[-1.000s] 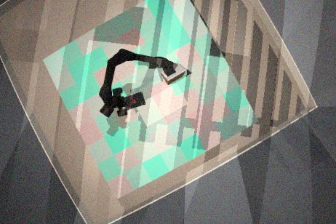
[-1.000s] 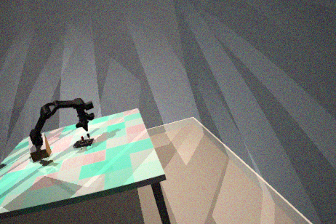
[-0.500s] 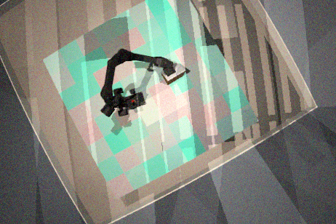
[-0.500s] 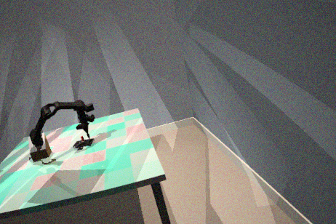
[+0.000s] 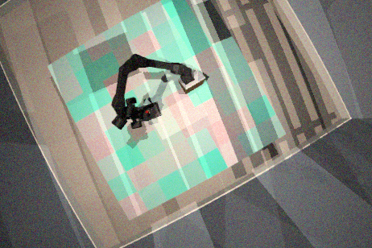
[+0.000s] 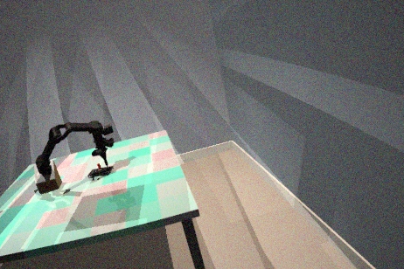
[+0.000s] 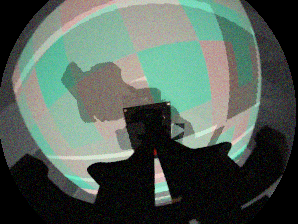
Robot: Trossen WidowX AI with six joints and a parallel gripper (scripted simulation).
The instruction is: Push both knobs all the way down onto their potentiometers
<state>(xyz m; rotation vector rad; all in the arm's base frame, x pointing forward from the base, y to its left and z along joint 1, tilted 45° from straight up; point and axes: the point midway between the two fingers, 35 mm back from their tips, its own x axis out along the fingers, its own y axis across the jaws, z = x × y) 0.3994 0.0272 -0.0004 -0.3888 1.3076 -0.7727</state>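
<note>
The dark circuit board [image 5: 155,108] [image 6: 95,173] [image 7: 146,113] stands on short legs on the table. One red knob [image 5: 147,112] [image 6: 99,166] [image 7: 155,152] stands up from it, partly hidden by the fingers in the wrist view. The second knob cannot be made out. My gripper [image 6: 106,164] [image 7: 151,131] is shut with nothing seen between its fingertips. It points down at the board, beside the red knob in the exterior view, with its tips at or just above the board's parts. Whether the tips touch a knob cannot be told, nor how far down either knob sits.
The arm's base stands on a block [image 5: 193,85] [image 6: 49,186] on the patchwork-coloured table [image 5: 177,181] [image 6: 140,192]. The arm arches high from the base over to the board. Shadows of the arm fall across the table around the board.
</note>
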